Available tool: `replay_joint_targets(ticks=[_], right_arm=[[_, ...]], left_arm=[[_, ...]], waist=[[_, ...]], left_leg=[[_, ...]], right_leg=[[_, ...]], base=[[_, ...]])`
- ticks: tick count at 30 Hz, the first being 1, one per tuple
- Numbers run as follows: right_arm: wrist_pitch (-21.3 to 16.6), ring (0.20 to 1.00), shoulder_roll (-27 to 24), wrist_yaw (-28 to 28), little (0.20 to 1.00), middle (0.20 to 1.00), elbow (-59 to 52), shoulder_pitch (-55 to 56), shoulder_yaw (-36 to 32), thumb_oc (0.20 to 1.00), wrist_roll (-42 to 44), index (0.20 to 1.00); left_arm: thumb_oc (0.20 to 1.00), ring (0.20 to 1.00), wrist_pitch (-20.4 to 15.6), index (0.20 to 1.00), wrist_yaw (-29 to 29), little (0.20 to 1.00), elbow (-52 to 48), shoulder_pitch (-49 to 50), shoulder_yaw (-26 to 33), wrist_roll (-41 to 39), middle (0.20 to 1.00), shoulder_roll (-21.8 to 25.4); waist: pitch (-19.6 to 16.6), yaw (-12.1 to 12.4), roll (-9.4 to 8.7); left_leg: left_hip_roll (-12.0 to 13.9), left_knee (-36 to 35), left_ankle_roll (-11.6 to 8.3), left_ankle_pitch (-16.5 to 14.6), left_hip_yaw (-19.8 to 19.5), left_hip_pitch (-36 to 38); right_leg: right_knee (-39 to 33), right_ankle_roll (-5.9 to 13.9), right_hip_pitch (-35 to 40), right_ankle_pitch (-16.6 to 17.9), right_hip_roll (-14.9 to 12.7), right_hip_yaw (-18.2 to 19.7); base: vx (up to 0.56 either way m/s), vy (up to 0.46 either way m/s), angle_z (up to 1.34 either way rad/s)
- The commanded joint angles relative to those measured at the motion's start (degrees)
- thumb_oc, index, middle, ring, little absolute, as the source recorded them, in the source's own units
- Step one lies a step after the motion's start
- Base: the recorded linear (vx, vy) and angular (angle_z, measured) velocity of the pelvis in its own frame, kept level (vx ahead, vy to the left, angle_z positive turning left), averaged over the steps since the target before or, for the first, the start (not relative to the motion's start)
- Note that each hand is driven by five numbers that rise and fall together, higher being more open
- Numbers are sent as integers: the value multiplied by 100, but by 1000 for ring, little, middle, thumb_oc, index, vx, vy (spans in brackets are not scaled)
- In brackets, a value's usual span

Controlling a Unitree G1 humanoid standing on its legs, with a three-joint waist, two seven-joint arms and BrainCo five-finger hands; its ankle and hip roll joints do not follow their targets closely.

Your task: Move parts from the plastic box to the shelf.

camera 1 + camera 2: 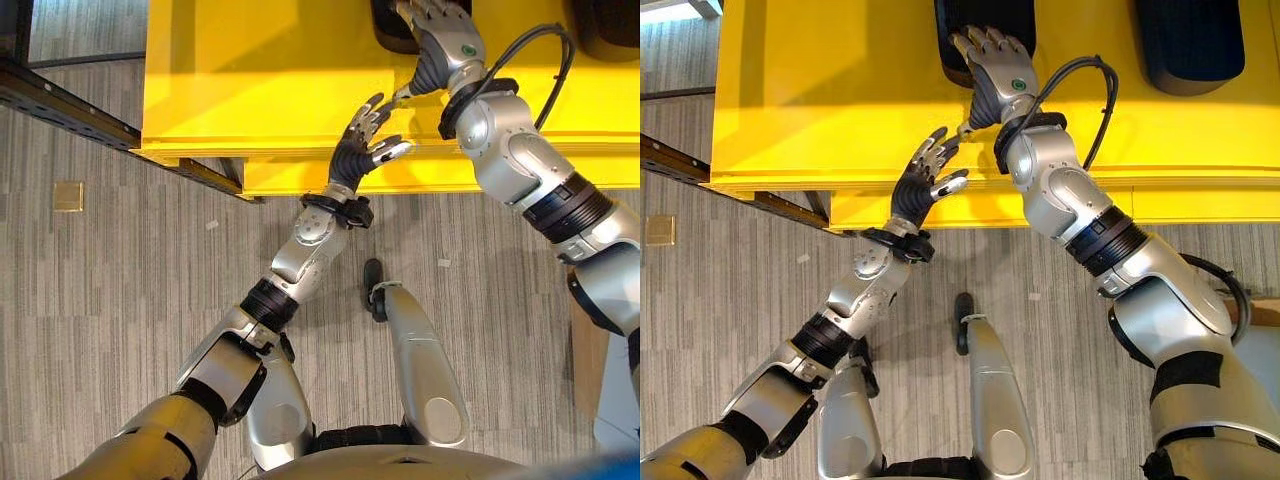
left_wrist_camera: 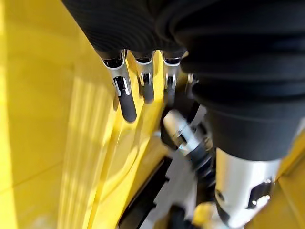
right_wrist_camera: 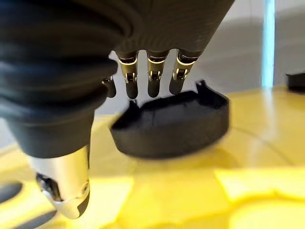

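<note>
two black parts (image 1: 985, 30) (image 1: 1190, 40) | yellow shelf (image 1: 820, 110) | right hand (image 1: 992, 62) open above one

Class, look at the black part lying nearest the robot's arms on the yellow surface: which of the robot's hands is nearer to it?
Right. The right hand hovers open over the black part, while the left hand is open back near the yellow surface's front edge.

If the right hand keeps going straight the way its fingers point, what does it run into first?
Most likely the black part lying on the yellow surface. The right hand, fingers straight, points right at it from just short of it, though how near is hard to judge.
</note>
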Motion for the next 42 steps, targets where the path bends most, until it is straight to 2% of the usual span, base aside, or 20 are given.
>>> replay_joint_targets(ticks=[1,7,11,13,15,20,26,32,42], right_arm=[[45,1000,1,-22,1000,1000,-144,34,-248,1000,-122,1000],[-10,1000,37,-6,1000,1000,24,-41,-239,1000,-40,1000],[-6,1000,89,44,1000,1000,81,-80,-221,1000,-66,1000],[-27,1000,116,105,1000,1000,159,-123,-183,1000,-84,1000],[-6,1000,134,134,1000,1000,170,-152,-155,1000,-101,1000],[-24,1000,218,213,1000,1000,331,-215,-97,1000,-101,1000],[-20,1000,275,328,1000,1000,346,-170,-134,1000,18,1000],[-16,1000,283,544,1000,1000,307,-115,-91,1000,51,1000],[63,1000,255,702,1000,1000,520,-116,-10,1000,-2,1000]], left_arm=[[1000,1000,-323,1000,-180,1000,-534,158,126,-31,1000,-158],[1000,1000,-443,1000,-156,1000,-527,181,97,48,1000,-151],[1000,1000,-391,1000,-303,1000,-519,99,50,-33,1000,-176],[1000,1000,-371,1000,-756,1000,-478,28,-62,-307,1000,-226],[1000,1000,-500,1000,-928,1000,-527,-13,-136,-458,1000,-253],[1000,1000,-780,1000,-560,1000,-865,-185,-96,-525,1000,-248],[1000,1000,-402,1000,-285,1000,-894,-412,-1,-407,1000,-216],[1000,1000,-434,1000,-281,1000,-795,-361,-36,-398,1000,-272],[1000,1000,-809,1000,-96,1000,-788,-313,27,-145,1000,-204]], waist=[[-343,-35,29],[-367,-28,60],[-379,-51,72],[-400,-84,82],[-401,-98,94],[-413,-109,95],[-437,-107,47],[-433,-96,20],[-415,-18,-16]], left_leg=[[247,-440,149,768,-75,-304],[258,-473,130,748,20,-211],[269,-454,126,739,48,-197],[266,-451,126,735,66,-187],[261,-460,126,737,77,-174],[258,-457,124,732,99,-154],[234,-410,126,731,29,-191],[234,-396,129,736,3,-193],[228,-332,139,722,-63,-205]], right_leg=[[356,675,277,-201,-498,-162],[103,717,390,-79,-574,-204],[56,730,424,-57,-583,-193],[8,735,441,-28,-574,-163],[-6,738,447,-15,-574,-158],[-24,739,474,-15,-569,-126],[40,719,513,-72,-529,-133],[14,717,552,-65,-505,-141],[60,699,616,-114,-493,-189]], base=[[-41,72,1],[-16,60,-1],[0,37,-6],[6,42,-6],[5,37,-2],[5,15,0],[11,-20,1],[0,0,0],[6,-6,0]])
